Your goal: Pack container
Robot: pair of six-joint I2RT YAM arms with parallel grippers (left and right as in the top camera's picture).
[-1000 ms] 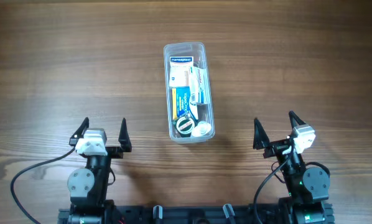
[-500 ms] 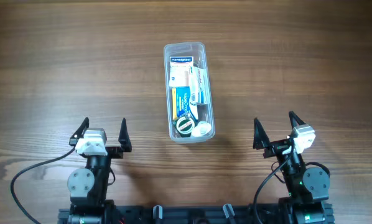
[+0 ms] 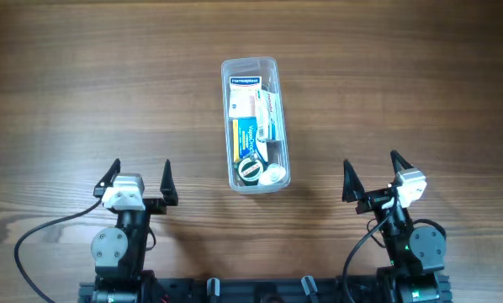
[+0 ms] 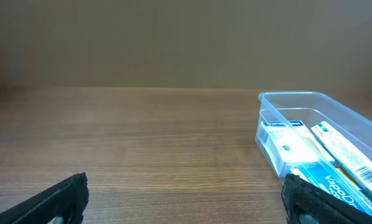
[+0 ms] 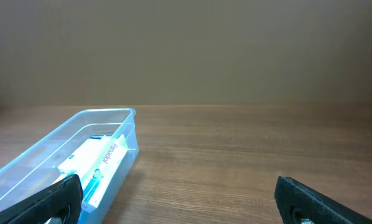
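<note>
Wood-grain table (image 3: 420,76), plain tan wall (image 4: 173,37) behind, container (image 3: 250,65) at centre holding boxes (image 3: 253,126), round items (image 3: 251,168) at its near end indistinct, left gripper (image 3: 140,171) and right gripper (image 3: 371,166) spread wide, empty, well apart from it.
</note>
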